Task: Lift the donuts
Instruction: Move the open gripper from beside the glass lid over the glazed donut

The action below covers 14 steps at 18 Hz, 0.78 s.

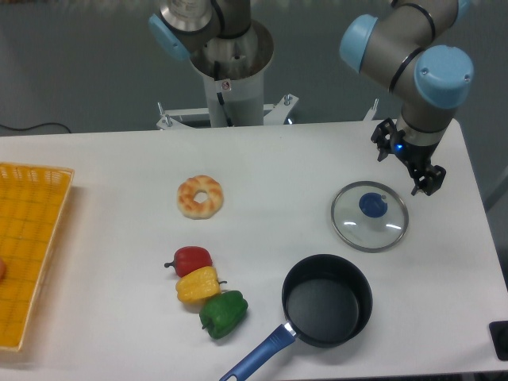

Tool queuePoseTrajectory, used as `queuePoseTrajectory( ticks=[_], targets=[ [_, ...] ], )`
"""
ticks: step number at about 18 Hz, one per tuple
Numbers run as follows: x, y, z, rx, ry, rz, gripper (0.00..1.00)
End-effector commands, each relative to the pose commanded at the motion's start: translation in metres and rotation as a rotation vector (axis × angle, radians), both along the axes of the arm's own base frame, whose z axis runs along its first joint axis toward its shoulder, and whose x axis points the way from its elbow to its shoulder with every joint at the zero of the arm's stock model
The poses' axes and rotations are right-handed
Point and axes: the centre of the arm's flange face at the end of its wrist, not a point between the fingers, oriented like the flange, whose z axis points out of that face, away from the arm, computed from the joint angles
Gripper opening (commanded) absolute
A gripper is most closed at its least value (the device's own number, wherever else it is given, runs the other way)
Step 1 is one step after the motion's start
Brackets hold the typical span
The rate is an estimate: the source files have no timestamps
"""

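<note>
Currently your end effector (406, 164) hangs over the right rear part of the worktop (111, 167), just behind the right edge of the glass lid (370, 216). Its dark fingers (429, 179) are seen end-on and partly overlap the wrist housing, but you can tell they are parted; nothing shows between them.

Donut (200, 196): lying flat on the worktop, well to the left of the end effector and slightly nearer the camera. Golden-tan ring with cream patches, hole facing up. It touches nothing and is well apart from the end effector.

Lid: flat on the worktop, blue knob up, directly below and a little left of the end effector in the frame.

Pan (327, 299): black, blue handle pointing toward the front-left, sits in front of the lid, further from the end effector than the lid is.

Peppers: red (191, 259), yellow (198, 284) and green (224, 313) in a short diagonal row, each touching the next, in front of the donut and far left-front of the end effector.

Yellow basket (28, 246): at the far left edge, the item furthest from the end effector.
</note>
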Motion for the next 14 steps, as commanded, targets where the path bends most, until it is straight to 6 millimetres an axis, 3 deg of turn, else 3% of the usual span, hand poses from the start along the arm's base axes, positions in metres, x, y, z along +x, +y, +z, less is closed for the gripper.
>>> queuePoseTrajectory(
  ticks=[5,7,14],
  targets=[
    [0.004,0.002,-0.004,0.012,-0.01,0.035,1.0],
    [0.023,-0.004,0.002,0.042,-0.009,0.091,1.0],
    [0.077,-0.017,-0.006,0.049,-0.031,0.294,1.0]
  ],
)
